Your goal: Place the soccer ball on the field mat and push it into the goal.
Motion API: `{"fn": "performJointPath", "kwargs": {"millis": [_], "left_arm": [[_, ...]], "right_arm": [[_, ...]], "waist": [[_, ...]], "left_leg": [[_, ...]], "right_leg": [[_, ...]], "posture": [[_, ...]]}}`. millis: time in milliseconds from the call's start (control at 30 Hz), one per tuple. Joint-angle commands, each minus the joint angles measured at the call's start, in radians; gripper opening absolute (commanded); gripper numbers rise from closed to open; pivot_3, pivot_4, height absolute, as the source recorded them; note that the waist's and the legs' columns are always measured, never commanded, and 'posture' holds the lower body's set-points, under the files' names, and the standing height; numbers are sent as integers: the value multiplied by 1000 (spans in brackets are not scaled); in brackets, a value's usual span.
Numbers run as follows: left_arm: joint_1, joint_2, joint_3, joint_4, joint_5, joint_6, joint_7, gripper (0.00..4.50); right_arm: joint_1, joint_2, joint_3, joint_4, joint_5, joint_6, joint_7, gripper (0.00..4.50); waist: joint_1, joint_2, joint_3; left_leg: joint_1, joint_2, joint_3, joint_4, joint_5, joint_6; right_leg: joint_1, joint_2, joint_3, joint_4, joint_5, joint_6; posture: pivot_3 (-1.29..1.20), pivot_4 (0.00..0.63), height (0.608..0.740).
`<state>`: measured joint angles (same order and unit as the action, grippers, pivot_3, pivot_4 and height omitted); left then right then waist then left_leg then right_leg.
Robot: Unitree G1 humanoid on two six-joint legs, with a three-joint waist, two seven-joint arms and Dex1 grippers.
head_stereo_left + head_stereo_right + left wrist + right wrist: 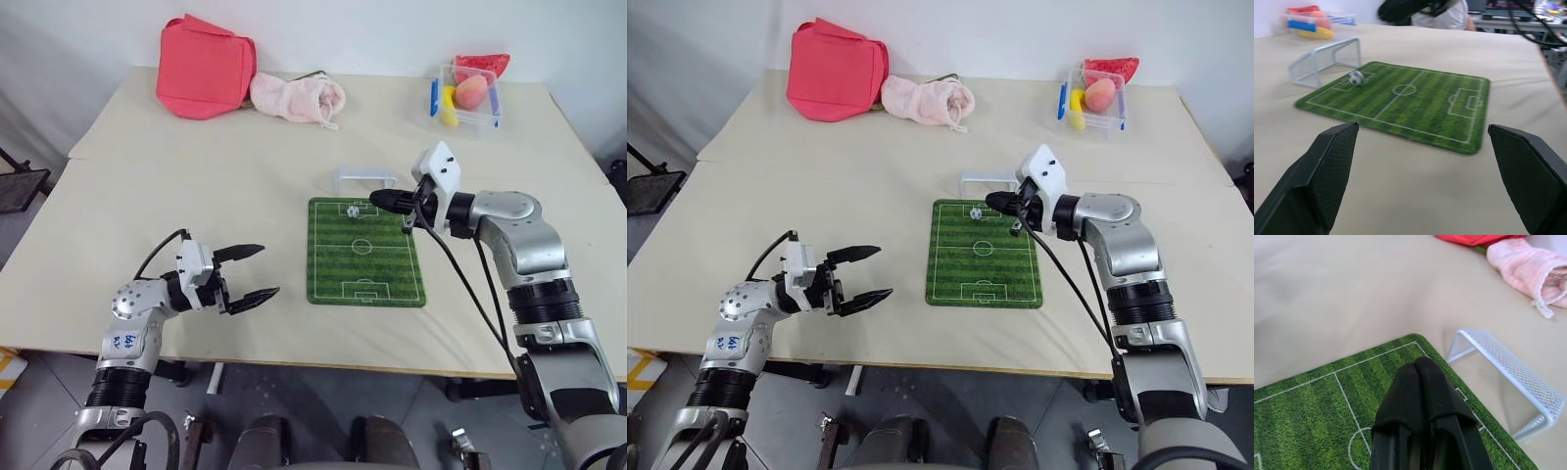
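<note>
Soccer ball (351, 209) on field mat (364, 255), near goal (364, 178).

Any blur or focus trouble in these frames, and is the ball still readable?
Left wrist view: the soccer ball is slightly smeared but readable on the field mat before the goal; the far background is soft. Right wrist view: the shut right gripper looms large and a little soft. Head views: even light, faint shadows, everything sharp, the ball tiny.
</note>
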<state>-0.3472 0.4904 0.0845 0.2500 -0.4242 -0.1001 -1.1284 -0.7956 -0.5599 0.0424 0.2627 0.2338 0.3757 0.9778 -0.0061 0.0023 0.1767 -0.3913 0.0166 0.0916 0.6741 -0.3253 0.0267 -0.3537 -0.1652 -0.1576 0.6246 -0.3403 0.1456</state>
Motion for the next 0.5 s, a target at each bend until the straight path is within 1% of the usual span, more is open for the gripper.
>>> {"fn": "performJointPath", "kwargs": {"millis": [33,233,300,367,400,500], "left_arm": [[-19,1,44,-2,-8,-15,40,4500],[-26,-8,90,-2,-17,-13,101,4500],[-24,-10,112,-7,-28,-4,128,4500],[-18,-10,131,-12,-37,2,147,4500],[-12,-8,143,-14,-42,6,154,4500],[6,-2,172,-21,-61,22,163,4500]], "right_arm": [[41,-49,-37,-48,13,-2,11,33],[130,-115,-85,-35,29,-44,46,33],[172,-139,-117,-22,57,-69,88,33],[207,-160,-147,-6,92,-79,138,411],[222,-176,-172,22,131,-57,190,598],[228,-194,-235,147,149,-125,211,1609]], "waist": [[2,0,0],[1,0,0],[2,0,0],[2,0,0],[2,0,0],[1,-1,0]], "left_leg": [[0,0,0,0,0,0],[0,0,0,0,0,0],[0,0,1,0,0,0],[0,0,0,0,0,0],[0,0,0,0,0,0],[0,0,1,1,0,0]], "right_leg": [[0,0,0,0,0,0],[0,0,0,0,0,0],[0,0,0,0,0,0],[0,0,0,0,0,0],[0,0,0,0,0,0],[0,0,0,0,0,0]], "posture": [[0,150,740],[0,150,740],[0,150,740],[0,150,740],[0,150,740],[0,150,740]]}}
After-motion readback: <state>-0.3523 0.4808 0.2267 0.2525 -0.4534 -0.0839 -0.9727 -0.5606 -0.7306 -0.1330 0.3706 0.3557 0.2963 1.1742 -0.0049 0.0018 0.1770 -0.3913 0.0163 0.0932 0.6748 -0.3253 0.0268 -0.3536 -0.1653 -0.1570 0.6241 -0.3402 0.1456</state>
